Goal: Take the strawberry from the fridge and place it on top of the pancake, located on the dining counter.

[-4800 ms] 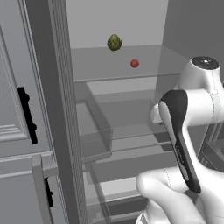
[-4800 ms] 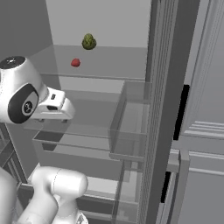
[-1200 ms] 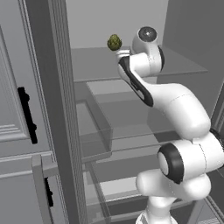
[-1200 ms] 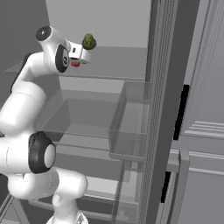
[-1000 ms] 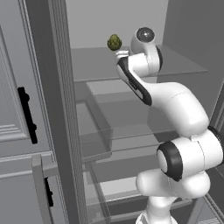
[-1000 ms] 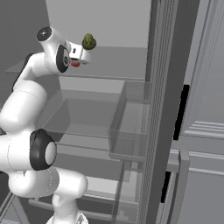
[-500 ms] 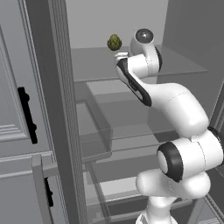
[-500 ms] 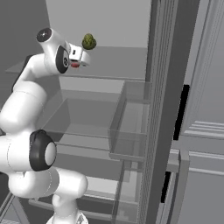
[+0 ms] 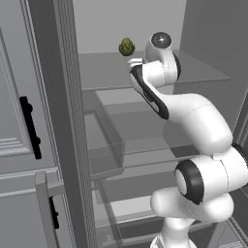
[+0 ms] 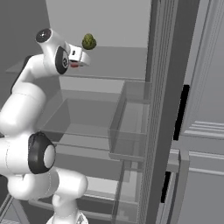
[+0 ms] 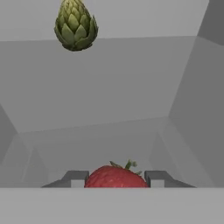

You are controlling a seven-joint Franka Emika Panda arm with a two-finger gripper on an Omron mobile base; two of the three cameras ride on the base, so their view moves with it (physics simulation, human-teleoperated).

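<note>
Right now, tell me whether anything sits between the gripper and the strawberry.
Nothing visible does. In the hand view the gripper is shut on the strawberry, a finger at each side of it. The green artichoke sits farther back on the fridge shelf, apart from both.

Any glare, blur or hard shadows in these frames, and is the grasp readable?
Hand view: sharp, flat light, no glare; strawberry sits between the gripper fingers, bottom cropped. Base views: even grey, soft shading inside the fridge; the arm hides most of the grasp, a red sliver shows in the right view.
</note>
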